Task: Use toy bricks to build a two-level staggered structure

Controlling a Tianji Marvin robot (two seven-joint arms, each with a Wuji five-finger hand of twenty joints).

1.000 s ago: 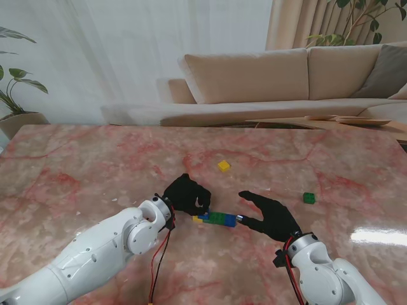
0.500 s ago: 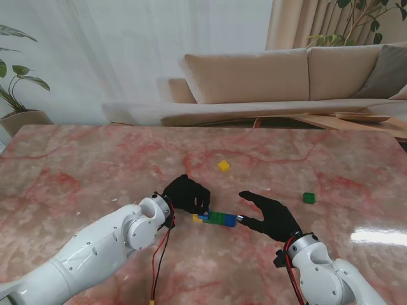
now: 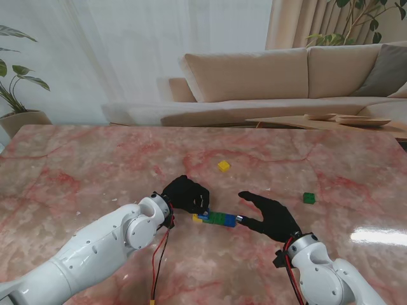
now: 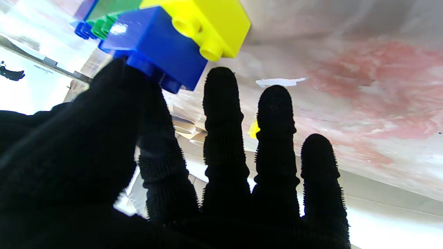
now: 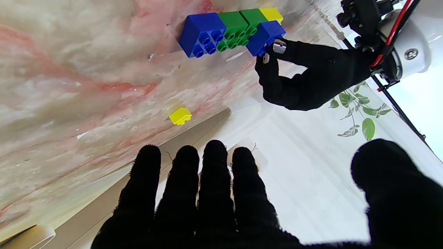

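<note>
Gloved in black, the robot's left hand (image 3: 186, 194) is pinching a small blue plastic toy brick (image 4: 155, 45) between thumb and forefinger, the other three fingers (image 4: 275, 138) standing straight and apart from it. That blue brick is sitting on the second level, at the left end of a short row of bricks (image 3: 217, 218) lying on the pink-veined marble tabletop (image 3: 95, 165). Under and just beside it is showing a yellow plastic brick (image 4: 207, 20); from there the row is running rightward through two green studded bricks (image 5: 238, 29) to a larger blue brick (image 5: 202, 33) at the far end. The row's long axis is lying left to right across the stand's view, squarely between the two hands.

On the right, the second black-gloved hand, the right hand (image 3: 273, 216), is resting open and holding nothing, its fingers spread, one fingertip reaching just up to the row's right end; whether it is touching cannot be told.

Well apart from the row, a loose yellow brick (image 3: 224, 166) is lying farther from me, and a loose green brick (image 3: 309, 197) is lying to the right, nearer the right hand than the left.

By the look of it, the upper brick is being seated off-centre, and any further brick would fall to the free right hand.
</note>
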